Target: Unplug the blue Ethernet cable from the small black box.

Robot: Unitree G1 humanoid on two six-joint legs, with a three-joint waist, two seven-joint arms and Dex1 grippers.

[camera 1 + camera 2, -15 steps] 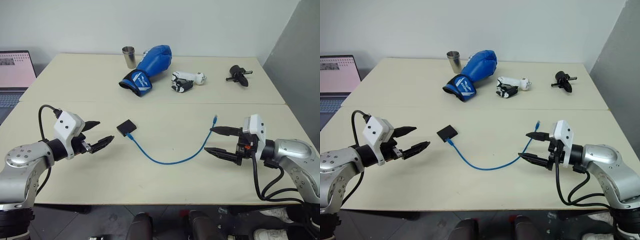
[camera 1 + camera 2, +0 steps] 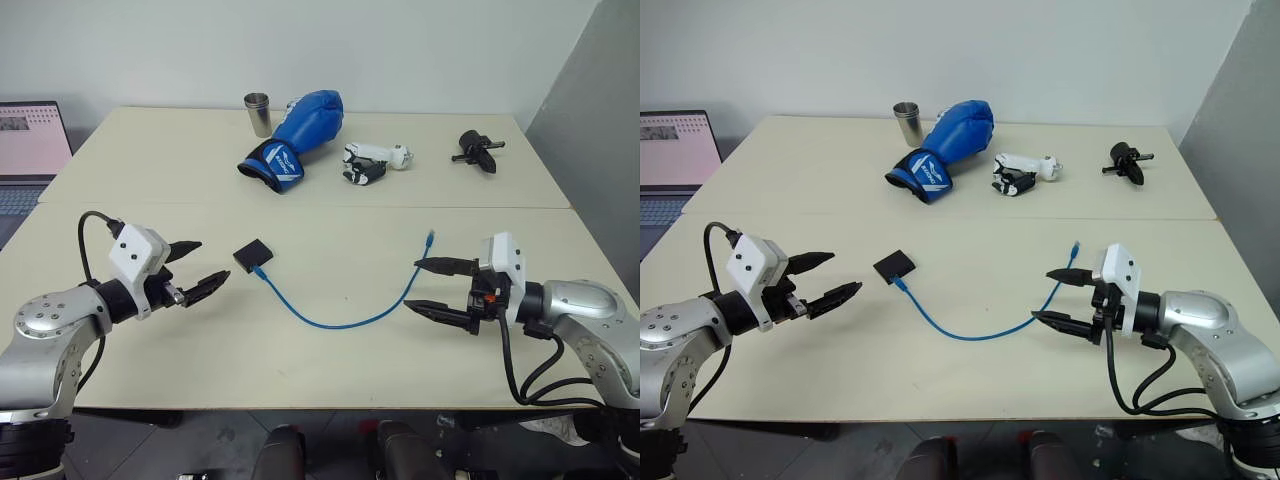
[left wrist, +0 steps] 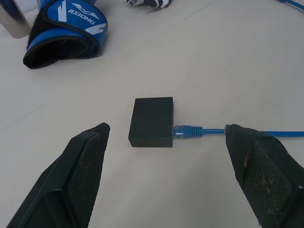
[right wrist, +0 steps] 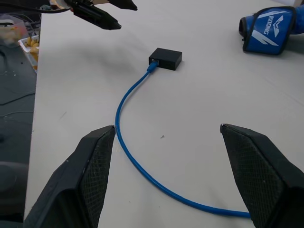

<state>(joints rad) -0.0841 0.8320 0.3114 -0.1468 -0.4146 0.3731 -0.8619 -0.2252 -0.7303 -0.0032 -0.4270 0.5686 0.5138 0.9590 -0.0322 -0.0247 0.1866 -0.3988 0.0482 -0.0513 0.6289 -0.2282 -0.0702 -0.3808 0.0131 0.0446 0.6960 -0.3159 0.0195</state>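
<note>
Your left gripper (image 2: 195, 267) hovers with its fingers spread wide and empty, just left of the small black box (image 2: 254, 254), not touching it. Your right gripper (image 2: 432, 287) is likewise released, its fingers straddling the far curve of the blue Ethernet cable (image 2: 330, 322) without pinching it. The cable's near plug sits in the box; its free plug lies on the table (image 2: 330, 375).

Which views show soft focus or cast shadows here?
Left wrist view: the small black box and its plug look crisp, while the near fingers look soft. Right wrist view: a faint shadow follows the blue Ethernet cable. Head views: even lighting.
</note>
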